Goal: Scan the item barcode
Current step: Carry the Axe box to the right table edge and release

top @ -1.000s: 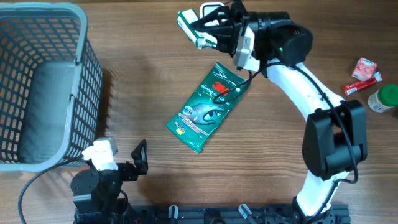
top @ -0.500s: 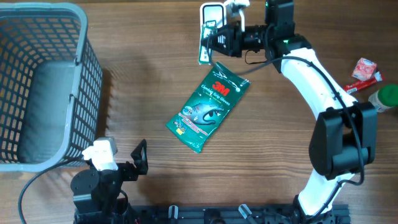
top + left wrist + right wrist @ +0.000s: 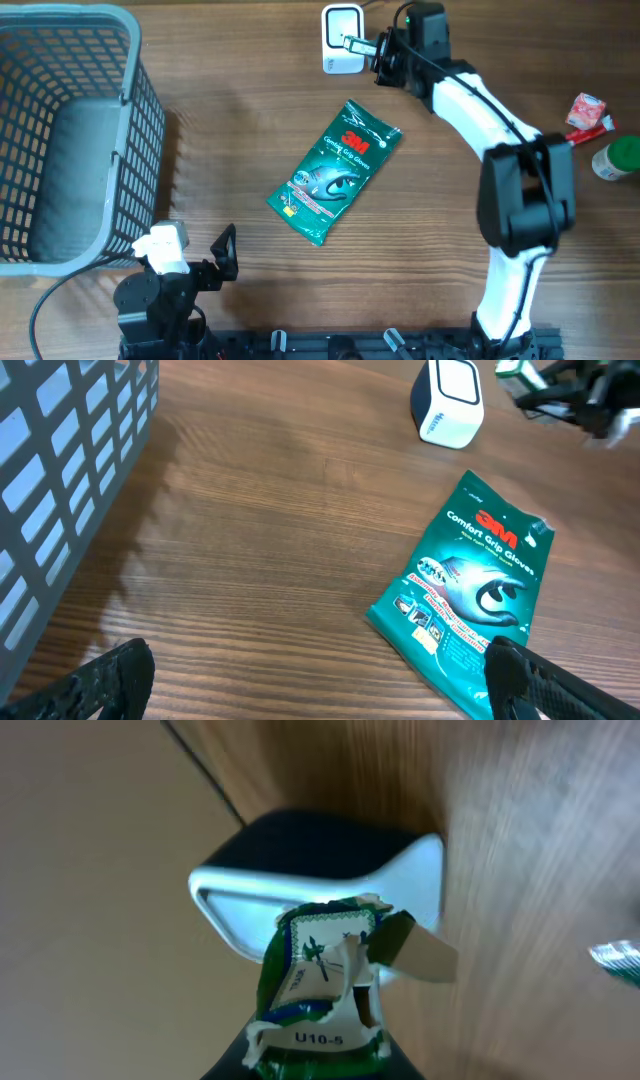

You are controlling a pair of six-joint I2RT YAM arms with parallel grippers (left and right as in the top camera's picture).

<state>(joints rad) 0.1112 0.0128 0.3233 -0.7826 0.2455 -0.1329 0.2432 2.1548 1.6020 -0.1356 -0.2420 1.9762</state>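
The right arm [image 3: 468, 95] has white tubular links between bulky black joint housings and a small green light [image 3: 408, 17] near its wrist. The black left arm [image 3: 160, 300] carries a white boxy module [image 3: 162, 245], and a thin black cable [image 3: 42, 295] loops from its base.

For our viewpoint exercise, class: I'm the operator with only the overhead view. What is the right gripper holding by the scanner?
Observer: The right wrist view shows the right gripper shut on a small green-and-white carton, one flap hanging open.
Operator: Any print on it?
Observer: "U10-5", near its lower end in that view.
Operator: And the big green packet?
Observer: The left wrist view reads "Comfort Grip Gloves" on it.
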